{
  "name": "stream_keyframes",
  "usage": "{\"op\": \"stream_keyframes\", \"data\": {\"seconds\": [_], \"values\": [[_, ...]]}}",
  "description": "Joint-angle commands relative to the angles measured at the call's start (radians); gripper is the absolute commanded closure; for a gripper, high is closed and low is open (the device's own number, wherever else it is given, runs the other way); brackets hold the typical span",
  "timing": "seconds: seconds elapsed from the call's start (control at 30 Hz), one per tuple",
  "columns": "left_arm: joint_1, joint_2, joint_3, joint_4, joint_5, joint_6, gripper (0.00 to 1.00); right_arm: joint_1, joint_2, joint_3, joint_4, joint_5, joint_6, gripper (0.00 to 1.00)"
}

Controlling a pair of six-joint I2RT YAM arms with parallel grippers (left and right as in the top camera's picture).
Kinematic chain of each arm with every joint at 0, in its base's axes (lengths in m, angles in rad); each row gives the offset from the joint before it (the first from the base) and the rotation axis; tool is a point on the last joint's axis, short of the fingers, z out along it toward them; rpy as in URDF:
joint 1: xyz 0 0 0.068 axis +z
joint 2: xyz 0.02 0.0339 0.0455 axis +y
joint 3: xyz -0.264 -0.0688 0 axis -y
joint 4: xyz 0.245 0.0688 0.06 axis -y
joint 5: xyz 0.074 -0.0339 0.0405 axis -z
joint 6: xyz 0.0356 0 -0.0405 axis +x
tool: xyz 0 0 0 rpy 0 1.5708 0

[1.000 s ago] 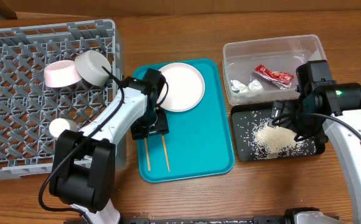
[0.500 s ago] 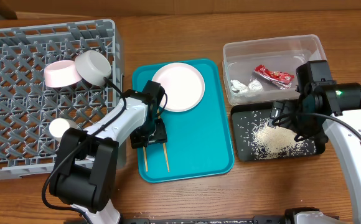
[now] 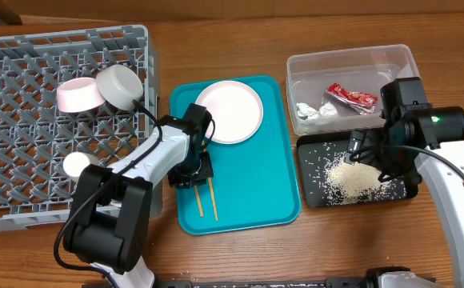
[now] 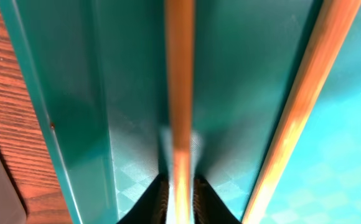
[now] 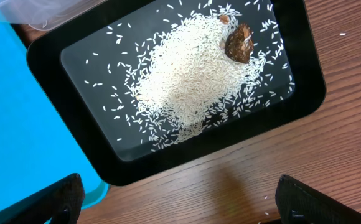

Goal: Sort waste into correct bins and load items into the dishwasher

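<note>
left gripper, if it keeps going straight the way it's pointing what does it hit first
The left gripper points down at the teal tray, closed on one chopstick. It would likely meet the tray floor just beneath that chopstick almost at once.

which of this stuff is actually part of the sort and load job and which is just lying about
Part of the job: dish rack, pink bowl, grey-green bowl, white cup, white plate, chopsticks, clear tub, red wrapper, napkin, black tray, rice, brown scrap.

Just lying about: teal tray, which only carries the plate and chopsticks; wooden table.
</note>
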Motion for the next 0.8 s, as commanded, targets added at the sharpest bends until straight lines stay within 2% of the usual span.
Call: {"op": "stream_keyframes", "data": {"seconds": [0.0,0.3,0.53,0.77], "values": [[0.006,0.013,-0.02,0.004,-0.02,-0.003,0.96,-0.002,-0.01,0.008,0.002,0.01,0.002,0.0],[0.007,-0.032,0.064,-0.062,-0.015,0.006,0.96,-0.002,-0.01,0.008,-0.013,0.011,0.001,0.0],[0.033,-0.208,0.22,-0.179,-0.051,0.132,0.96,-0.002,-0.01,0.008,-0.013,0.011,0.001,0.0],[0.185,-0.295,0.255,-0.203,-0.101,0.335,0.96,-0.002,-0.01,0.008,-0.013,0.011,0.002,0.0]]}}
